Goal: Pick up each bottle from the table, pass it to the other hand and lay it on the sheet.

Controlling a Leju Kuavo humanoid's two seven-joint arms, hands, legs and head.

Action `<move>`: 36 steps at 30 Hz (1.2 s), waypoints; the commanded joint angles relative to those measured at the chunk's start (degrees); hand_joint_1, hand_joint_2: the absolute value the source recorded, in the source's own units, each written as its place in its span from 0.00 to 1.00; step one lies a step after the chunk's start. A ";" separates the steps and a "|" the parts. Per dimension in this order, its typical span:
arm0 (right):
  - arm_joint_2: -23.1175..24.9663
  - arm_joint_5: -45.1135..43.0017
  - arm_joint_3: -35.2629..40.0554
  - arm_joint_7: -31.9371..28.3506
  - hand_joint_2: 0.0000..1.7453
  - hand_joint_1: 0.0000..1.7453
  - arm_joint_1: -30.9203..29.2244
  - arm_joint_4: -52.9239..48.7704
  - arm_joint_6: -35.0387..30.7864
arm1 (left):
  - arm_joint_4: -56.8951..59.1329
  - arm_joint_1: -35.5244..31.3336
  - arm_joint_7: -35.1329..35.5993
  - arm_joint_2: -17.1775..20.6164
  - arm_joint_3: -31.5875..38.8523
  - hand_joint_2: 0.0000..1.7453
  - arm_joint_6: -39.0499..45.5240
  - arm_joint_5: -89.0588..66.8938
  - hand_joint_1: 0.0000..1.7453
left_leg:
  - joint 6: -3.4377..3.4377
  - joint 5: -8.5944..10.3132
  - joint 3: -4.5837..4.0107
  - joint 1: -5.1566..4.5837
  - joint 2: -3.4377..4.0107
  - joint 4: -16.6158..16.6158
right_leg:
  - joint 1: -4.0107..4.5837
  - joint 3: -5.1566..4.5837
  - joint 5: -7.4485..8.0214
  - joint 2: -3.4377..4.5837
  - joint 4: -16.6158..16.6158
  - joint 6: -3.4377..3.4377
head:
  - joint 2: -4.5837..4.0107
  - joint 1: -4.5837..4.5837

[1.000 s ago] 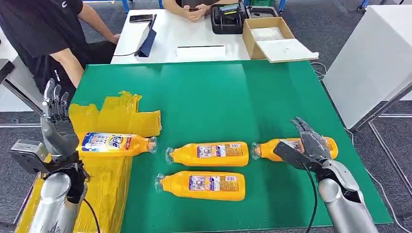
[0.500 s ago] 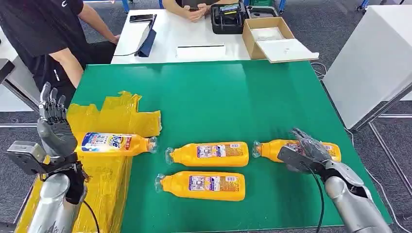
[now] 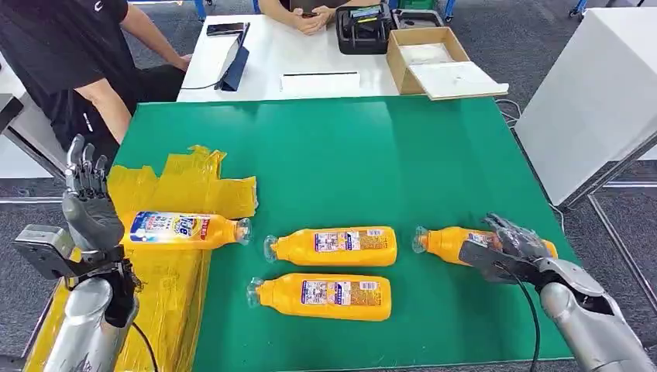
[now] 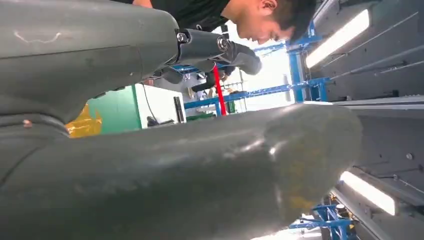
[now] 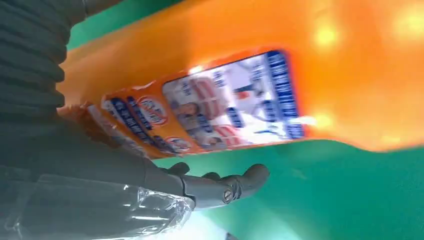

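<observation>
On the green worktop (image 3: 372,155) lie four orange bottles on their sides. The right robot hand (image 3: 511,246), at about four o'clock on the worktop, rests over the body of the rightmost bottle (image 3: 449,242), fingers draped across it with the thumb on the near side; the bottle's cap end points toward nine o'clock and it lies flat on the green surface. In the right wrist view the bottle's label (image 5: 225,105) sits just past the palm and one dark finger (image 5: 235,185) reaches along the near side of the bottle over the green surface. Whether the fingers are truly clamped on the bottle I cannot tell.

The left robot hand (image 3: 89,205), at about eight o'clock, is raised upright with fingers apart and straight, holding nothing. Just beside it a bottle with a blue and white label (image 3: 182,229) lies on the yellow sheet (image 3: 178,186), its cap end reaching past the sheet's edge onto the green.

Two more bottles lie near the middle of the front edge: one (image 3: 333,246) at six o'clock, and another (image 3: 321,295) nearer the robot, parallel to it and slightly apart.

Beyond the worktop, at twelve o'clock, a white table (image 3: 287,62) carries an open cardboard box (image 3: 426,58), and a person in black (image 3: 70,54) sits at ten o'clock.
</observation>
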 commanded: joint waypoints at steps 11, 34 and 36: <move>-2.27 1.30 1.79 0.55 1.00 0.00 -0.69 3.19 1.28 | 2.86 0.82 -0.46 -1.68 0.34 0.00 0.28 0.40 0.00 | -0.11 -0.08 0.23 0.00 0.05 -0.04 | 0.01 0.23 -0.06 -0.08 -0.05 -0.02 | 0.00 0.00; -0.34 -1.19 1.69 -0.25 1.00 1.00 0.29 0.02 0.22 | 1.60 2.45 1.02 -1.12 0.96 0.00 -1.55 0.66 0.00 | -0.14 -0.12 0.33 0.04 0.16 -0.04 | 0.06 0.31 -0.06 0.01 -0.05 -0.03 | 0.00 0.00; -0.33 -2.04 0.62 0.08 1.00 1.00 0.75 -2.10 0.36 | 2.63 1.78 1.62 -0.59 0.81 0.00 -2.74 1.34 0.00 | -0.12 -0.07 0.27 0.04 0.11 -0.04 | 0.06 0.25 -0.03 0.00 -0.04 -0.03 | 0.00 0.00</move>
